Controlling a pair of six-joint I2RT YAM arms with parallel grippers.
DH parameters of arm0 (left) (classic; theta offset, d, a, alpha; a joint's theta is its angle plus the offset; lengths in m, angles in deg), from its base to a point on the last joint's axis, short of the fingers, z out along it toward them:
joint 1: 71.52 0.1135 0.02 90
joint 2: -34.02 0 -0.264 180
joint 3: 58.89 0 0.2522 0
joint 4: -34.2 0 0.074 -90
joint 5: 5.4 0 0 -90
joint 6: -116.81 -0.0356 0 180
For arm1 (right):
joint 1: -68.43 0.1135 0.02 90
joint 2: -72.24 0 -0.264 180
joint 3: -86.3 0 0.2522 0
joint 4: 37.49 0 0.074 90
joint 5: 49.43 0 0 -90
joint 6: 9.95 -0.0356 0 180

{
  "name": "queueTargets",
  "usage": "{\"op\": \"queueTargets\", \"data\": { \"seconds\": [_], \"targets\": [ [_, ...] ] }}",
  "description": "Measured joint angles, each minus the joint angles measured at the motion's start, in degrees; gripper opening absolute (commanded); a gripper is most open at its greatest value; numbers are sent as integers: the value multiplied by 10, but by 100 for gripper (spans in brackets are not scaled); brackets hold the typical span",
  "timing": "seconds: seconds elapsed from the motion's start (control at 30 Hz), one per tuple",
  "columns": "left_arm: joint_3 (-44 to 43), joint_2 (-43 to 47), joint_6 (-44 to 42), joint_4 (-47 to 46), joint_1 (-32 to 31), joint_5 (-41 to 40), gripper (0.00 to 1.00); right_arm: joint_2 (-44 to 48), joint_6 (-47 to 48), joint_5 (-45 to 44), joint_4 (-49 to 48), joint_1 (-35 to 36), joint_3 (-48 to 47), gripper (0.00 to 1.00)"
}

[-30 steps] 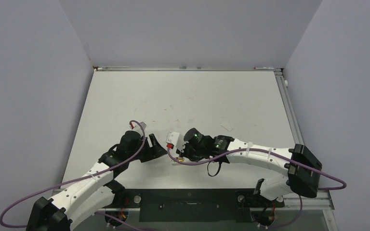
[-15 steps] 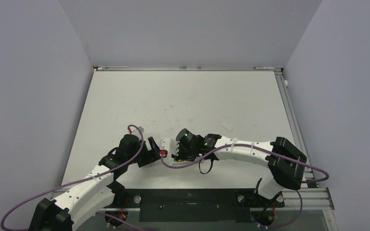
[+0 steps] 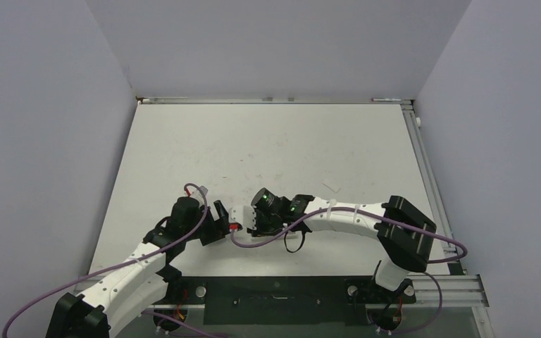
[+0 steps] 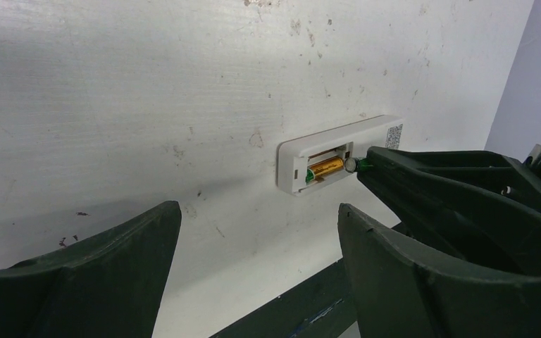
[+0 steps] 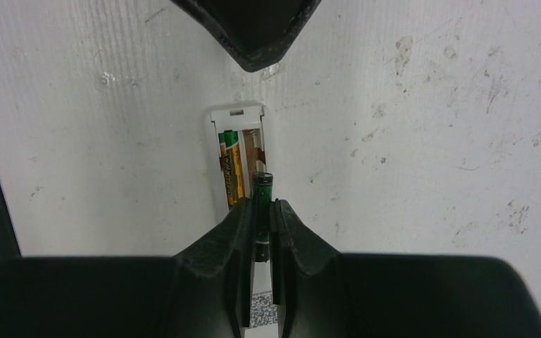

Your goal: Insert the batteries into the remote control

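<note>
The white remote control [image 4: 377,134] lies back up on the table, its battery compartment open. The yellow-gold battery [image 4: 324,169] lies in one slot; it also shows in the right wrist view [image 5: 231,172]. My right gripper [image 5: 261,211] is shut on the dark green battery [image 5: 263,193], which it holds lengthwise over the empty slot with its tip [image 4: 352,165] at the compartment. My left gripper [image 4: 259,208] is open and empty, just left of the remote's end [image 3: 238,213]. From above, the right gripper [image 3: 253,220] covers most of the remote.
A small white flat piece [image 3: 331,186] lies on the table beyond the right arm. The table's dark front rail [image 4: 289,317] runs close below the remote. One left finger [image 5: 253,28] stands just beyond the remote's far end.
My right gripper has moved left with the green battery, and now sits over the remote. The remote has stayed where it was. The left arm has hardly moved.
</note>
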Motion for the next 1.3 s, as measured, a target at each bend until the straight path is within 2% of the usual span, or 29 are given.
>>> {"op": "queueTargets", "data": {
  "seconds": [0.37, 1.3],
  "targets": [
    [7, 0, 0, -1, 14, 16, 79, -37, 10, 11, 2, 0, -17, 11],
    [11, -2, 0, -7, 22, 30, 79, -52, 11, 30, 0, -5, -29, 21]
  ]
}}
